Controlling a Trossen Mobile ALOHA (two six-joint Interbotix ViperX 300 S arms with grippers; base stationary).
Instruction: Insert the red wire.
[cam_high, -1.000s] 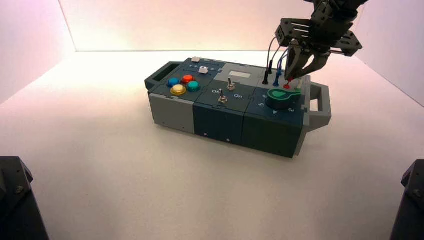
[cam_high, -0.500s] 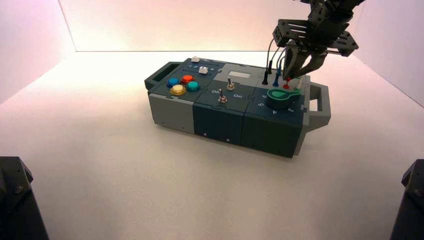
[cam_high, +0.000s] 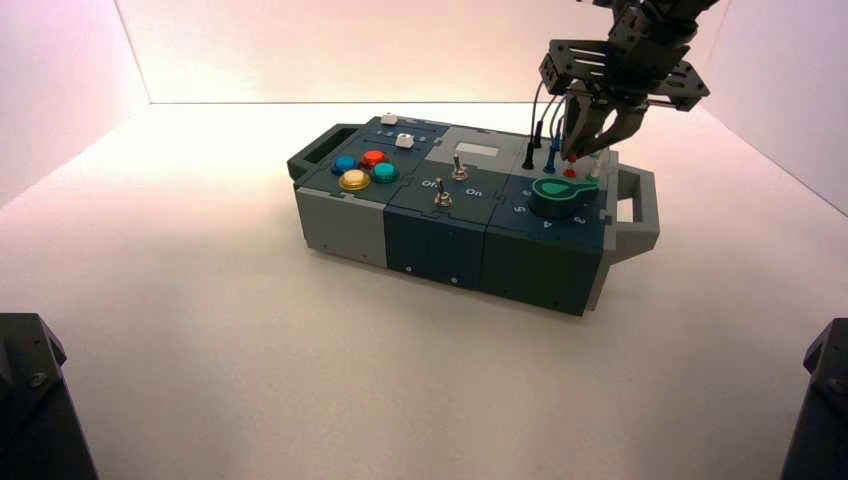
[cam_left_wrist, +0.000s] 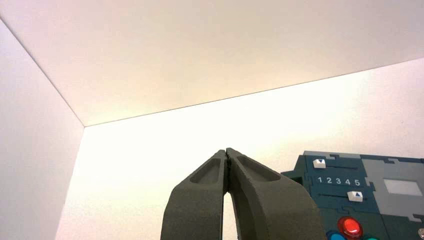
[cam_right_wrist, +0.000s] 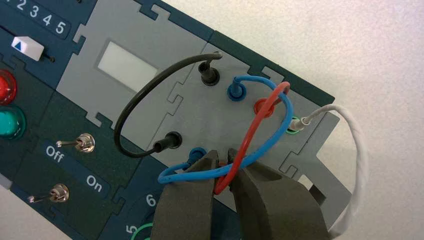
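The right gripper (cam_right_wrist: 223, 159) pinches the red wire (cam_right_wrist: 248, 136) plug over the box's (cam_high: 440, 245) two-o'clock corner — seating is underway; next, a straight push down. The left gripper (cam_left_wrist: 227, 156) waits, clenched empty.

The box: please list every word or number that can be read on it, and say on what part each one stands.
"1 2 3 4 5": on the scale between the two white sliders.
"Off" and "On": on the dark panel between the two toggle switches.
"6", "5" and "4": on the dial ring around the green knob; its other numbers are too small to read.
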